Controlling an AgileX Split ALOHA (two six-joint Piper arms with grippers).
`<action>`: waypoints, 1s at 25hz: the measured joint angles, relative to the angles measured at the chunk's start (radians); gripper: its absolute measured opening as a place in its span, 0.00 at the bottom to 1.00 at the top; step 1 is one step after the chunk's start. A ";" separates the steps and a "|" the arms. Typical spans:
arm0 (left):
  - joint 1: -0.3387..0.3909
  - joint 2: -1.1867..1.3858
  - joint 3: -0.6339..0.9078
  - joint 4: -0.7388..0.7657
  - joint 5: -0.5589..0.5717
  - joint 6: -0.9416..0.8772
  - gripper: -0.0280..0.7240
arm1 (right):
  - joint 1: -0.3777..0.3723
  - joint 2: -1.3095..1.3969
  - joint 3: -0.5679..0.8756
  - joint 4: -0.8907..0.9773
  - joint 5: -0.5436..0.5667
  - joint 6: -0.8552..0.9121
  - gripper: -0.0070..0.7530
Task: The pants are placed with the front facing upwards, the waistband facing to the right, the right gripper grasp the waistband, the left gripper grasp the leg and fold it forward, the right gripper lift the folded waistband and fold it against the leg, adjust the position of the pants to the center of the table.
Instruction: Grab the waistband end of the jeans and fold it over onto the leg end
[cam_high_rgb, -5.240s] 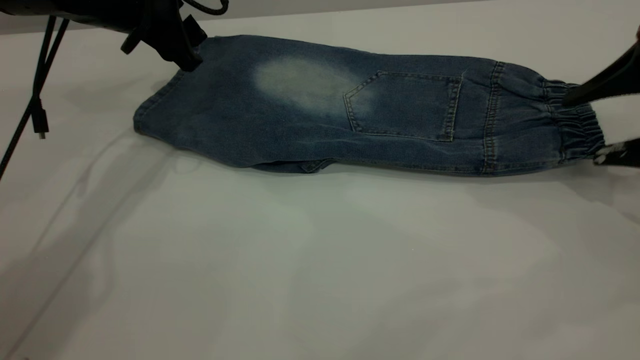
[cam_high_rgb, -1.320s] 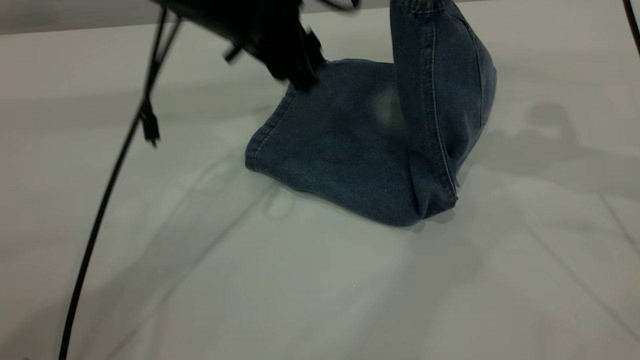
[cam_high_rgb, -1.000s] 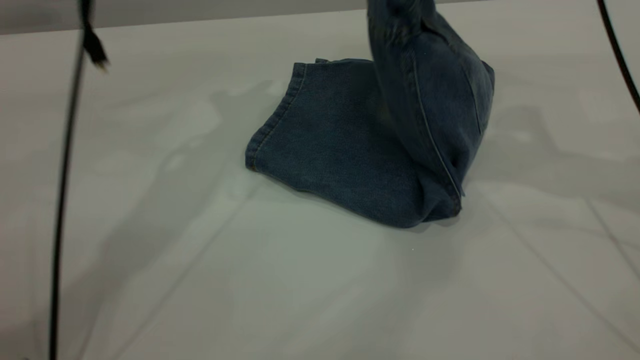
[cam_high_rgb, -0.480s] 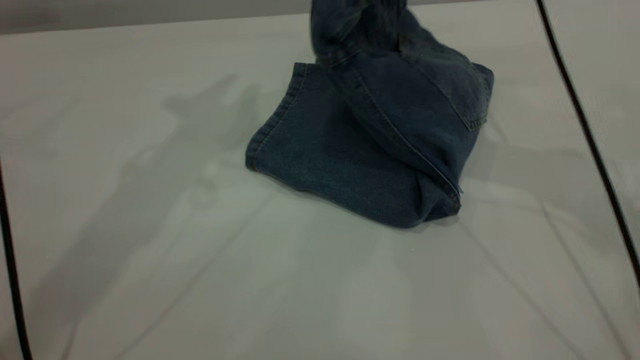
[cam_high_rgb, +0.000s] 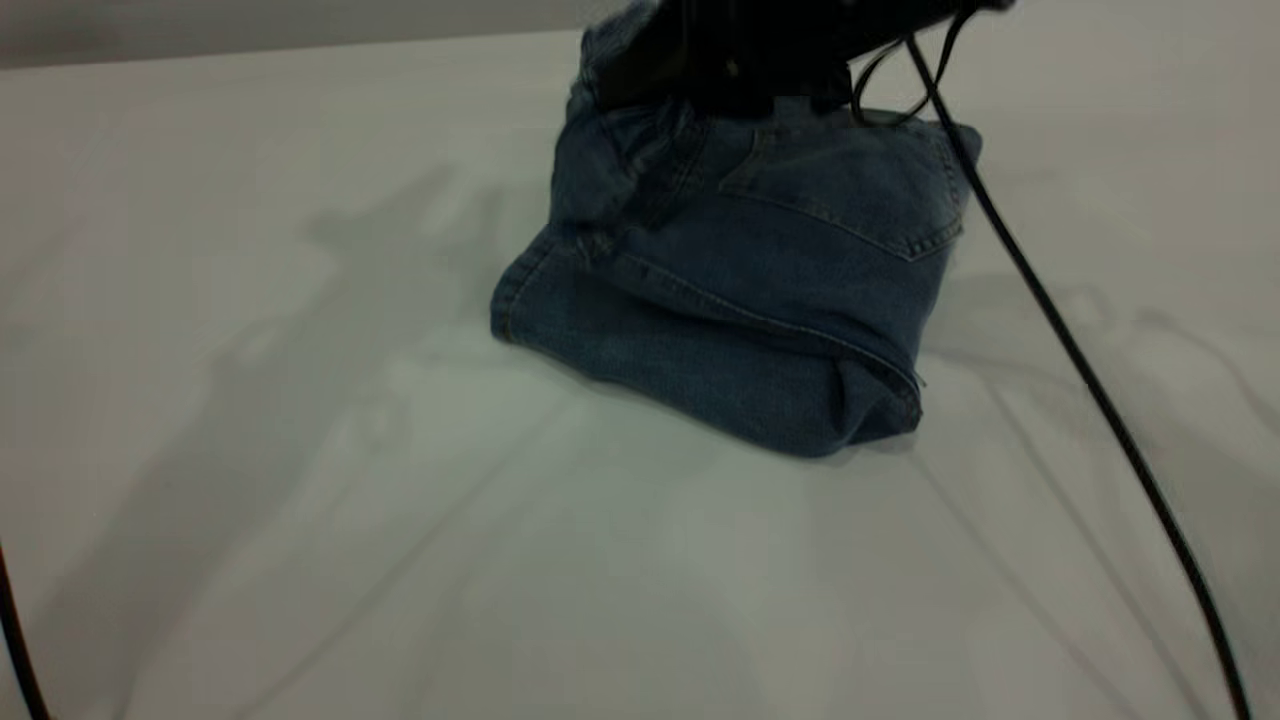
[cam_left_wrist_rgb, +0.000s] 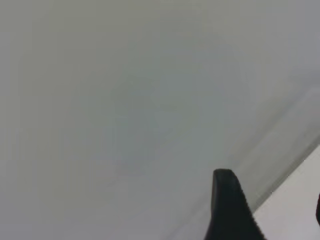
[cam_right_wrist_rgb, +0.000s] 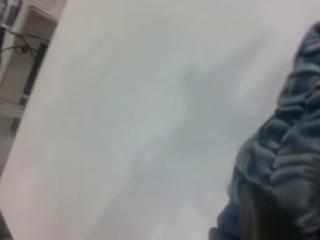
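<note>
The blue denim pants lie folded in a bundle on the white table, patch pocket turned up. The gathered waistband hangs over the leg hem at the bundle's far left. My right gripper is low over it, shut on the waistband. In the right wrist view the ruched waistband fills the space around one dark finger. My left gripper is out of the exterior view; its own camera shows it open over bare surface, holding nothing.
The right arm's black cable slants across the table from the gripper to the front right corner. Another black cable shows at the front left edge. White table surface extends all around the bundle.
The right gripper carried the raised waistband leftward and down, so the upper part now drapes over the leg. The left arm pulled away and left the exterior view.
</note>
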 joint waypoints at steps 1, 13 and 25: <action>0.000 0.000 0.000 0.000 -0.001 0.000 0.53 | 0.000 0.015 0.000 -0.001 -0.005 0.000 0.13; 0.000 0.000 0.000 -0.003 0.000 0.000 0.53 | 0.000 0.057 -0.010 -0.004 0.077 0.007 0.48; 0.000 0.000 0.000 -0.003 0.008 0.000 0.53 | 0.020 0.056 -0.088 -0.011 0.092 0.141 0.67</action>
